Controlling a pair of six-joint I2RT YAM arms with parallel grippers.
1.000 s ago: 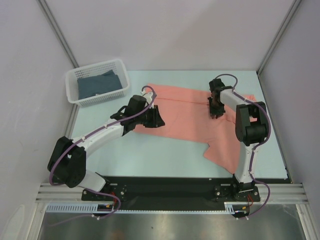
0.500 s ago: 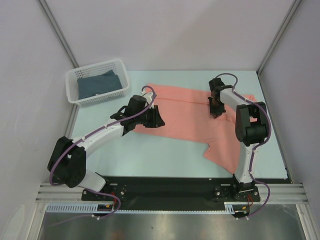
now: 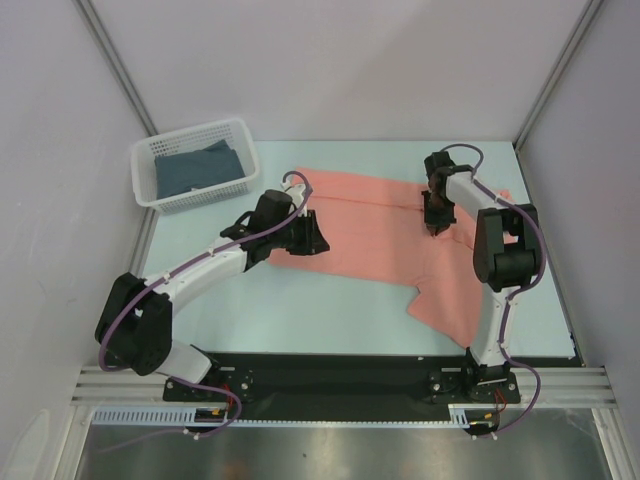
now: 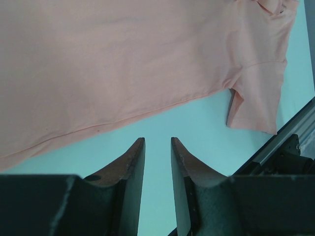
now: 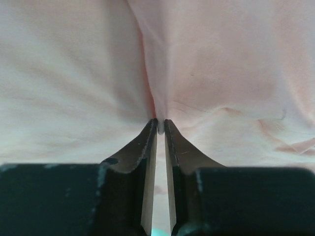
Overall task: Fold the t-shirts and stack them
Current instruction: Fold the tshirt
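Observation:
The salmon-pink t-shirt (image 3: 375, 225) lies spread across the far right half of the table, one sleeve hanging toward the near right. Over its middle, my right gripper (image 3: 434, 228) points down. In the right wrist view the gripper (image 5: 160, 123) is shut on a small raised ridge of the pink cloth (image 5: 221, 64). My left gripper (image 3: 318, 240) hovers at the shirt's left hem. In the left wrist view it (image 4: 157, 140) stands open over bare table, just short of the hem (image 4: 123, 64). The dark slate-blue t-shirt (image 3: 195, 170) lies in the basket.
A white lattice basket (image 3: 148, 160) stands at the far left corner of the light blue table (image 3: 300, 310). Grey walls close in on the left, back and right. A black rail runs along the near edge.
My right wrist has shifted slightly to the right and farther back over the pink shirt, and its fingers have closed on a fold. The left arm has stayed still.

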